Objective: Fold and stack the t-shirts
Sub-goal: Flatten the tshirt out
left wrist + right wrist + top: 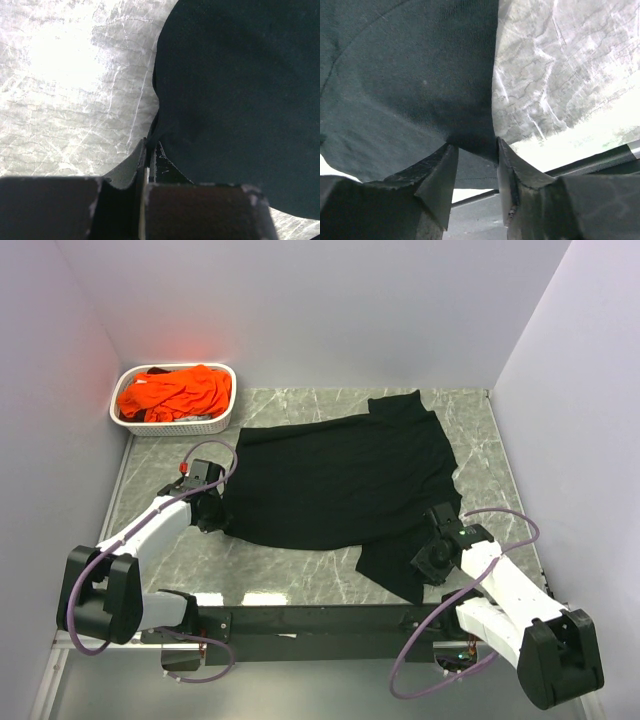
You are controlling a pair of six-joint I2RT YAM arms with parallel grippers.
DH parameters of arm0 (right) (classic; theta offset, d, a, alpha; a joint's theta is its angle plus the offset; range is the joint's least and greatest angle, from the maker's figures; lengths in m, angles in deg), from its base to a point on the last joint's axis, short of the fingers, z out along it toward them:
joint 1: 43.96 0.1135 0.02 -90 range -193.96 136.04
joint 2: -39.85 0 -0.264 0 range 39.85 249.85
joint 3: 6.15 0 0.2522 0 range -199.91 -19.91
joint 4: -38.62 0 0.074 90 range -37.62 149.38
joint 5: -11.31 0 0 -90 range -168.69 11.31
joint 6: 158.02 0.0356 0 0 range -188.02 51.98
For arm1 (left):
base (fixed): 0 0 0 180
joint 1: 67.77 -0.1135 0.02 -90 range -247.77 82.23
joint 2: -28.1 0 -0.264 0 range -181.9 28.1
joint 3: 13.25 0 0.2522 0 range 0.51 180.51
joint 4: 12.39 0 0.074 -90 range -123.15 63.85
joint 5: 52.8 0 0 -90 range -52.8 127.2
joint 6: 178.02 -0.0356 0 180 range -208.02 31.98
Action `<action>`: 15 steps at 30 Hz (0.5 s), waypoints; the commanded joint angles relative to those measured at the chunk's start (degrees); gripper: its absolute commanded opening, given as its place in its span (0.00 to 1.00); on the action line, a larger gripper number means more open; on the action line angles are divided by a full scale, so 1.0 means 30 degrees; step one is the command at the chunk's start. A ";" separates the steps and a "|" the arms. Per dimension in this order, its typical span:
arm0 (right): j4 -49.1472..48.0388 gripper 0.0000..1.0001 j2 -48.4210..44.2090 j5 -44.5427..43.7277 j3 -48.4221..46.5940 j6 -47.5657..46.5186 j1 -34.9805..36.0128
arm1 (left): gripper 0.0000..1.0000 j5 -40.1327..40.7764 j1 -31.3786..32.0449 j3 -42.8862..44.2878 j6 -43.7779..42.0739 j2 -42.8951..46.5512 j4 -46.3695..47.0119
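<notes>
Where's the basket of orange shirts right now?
In the top view, the basket sits in the far left corner, up and left of the black shirt.

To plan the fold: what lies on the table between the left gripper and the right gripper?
The black t-shirt, spread out; the top view shows it reaching from the left gripper to the right gripper.

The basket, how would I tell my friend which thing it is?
Look at the grey marble table and go to its far left corner. The basket sits there, white plastic with holes in its sides. It's the only container, heaped with bright orange t-shirts, while the black t-shirt lies spread flat on the table.
</notes>
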 commanded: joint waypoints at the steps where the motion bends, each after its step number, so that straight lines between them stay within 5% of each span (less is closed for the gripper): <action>1: -0.0436 0.42 -0.0364 -0.0725 0.0063 0.0245 0.0156 | 0.01 0.0273 -0.0025 -0.0055 0.0001 0.0497 0.0179; 7: -0.0670 0.30 -0.0276 -0.0607 0.0034 0.0010 0.0156 | 0.01 0.0478 -0.0025 -0.0026 0.0059 0.0526 0.0121; 15: -0.0758 0.00 -0.0130 -0.0870 -0.0523 -0.0576 0.0156 | 0.01 0.0537 -0.0083 0.0149 0.0000 0.0352 0.0120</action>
